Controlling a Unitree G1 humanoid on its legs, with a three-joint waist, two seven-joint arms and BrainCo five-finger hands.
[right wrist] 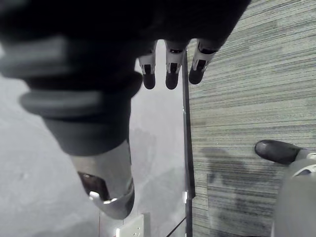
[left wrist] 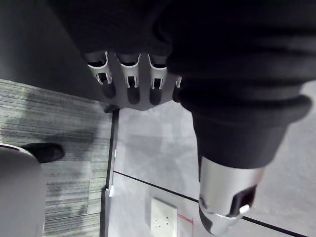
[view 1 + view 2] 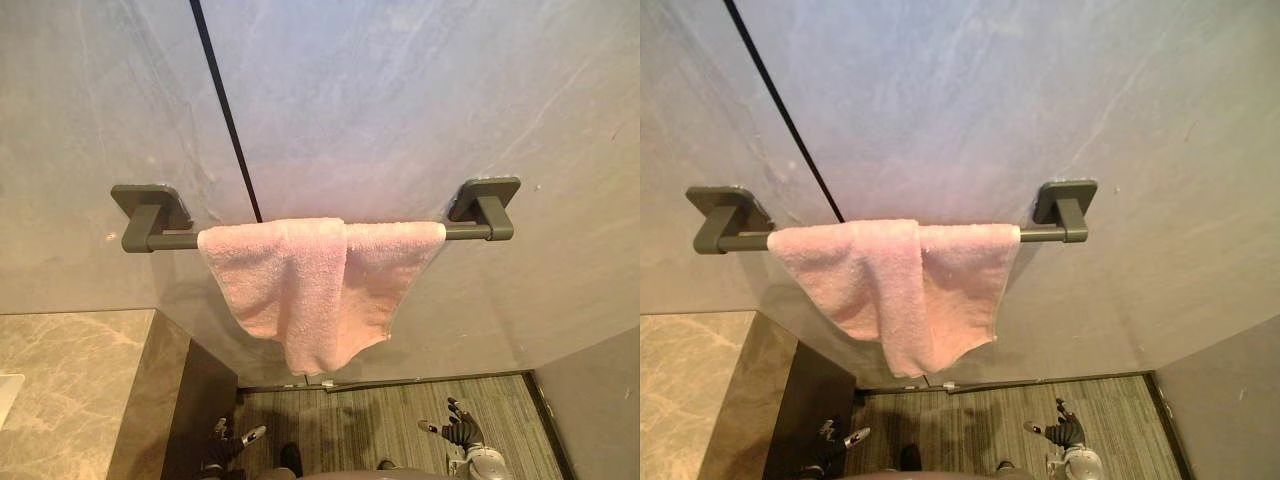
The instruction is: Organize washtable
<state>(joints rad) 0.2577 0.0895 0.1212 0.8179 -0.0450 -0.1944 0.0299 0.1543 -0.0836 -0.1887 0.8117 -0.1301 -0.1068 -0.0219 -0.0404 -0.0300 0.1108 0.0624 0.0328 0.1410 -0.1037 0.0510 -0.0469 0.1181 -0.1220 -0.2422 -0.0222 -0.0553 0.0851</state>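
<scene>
Left eye view: pink towel [image 3: 300, 280] draped over the dark wall bar [image 3: 172, 240], right of the marble bench [image 3: 70, 380]. Left hand [image 3: 230, 443] and right hand [image 3: 460, 432] hang low, fingers relaxed, apart, empty.

A bathroom: pink towel [image 3: 310, 280] over a wall-mounted bar [image 3: 170, 240], stone-look wall [image 3: 400, 100], marble counter [image 3: 70, 390].
</scene>
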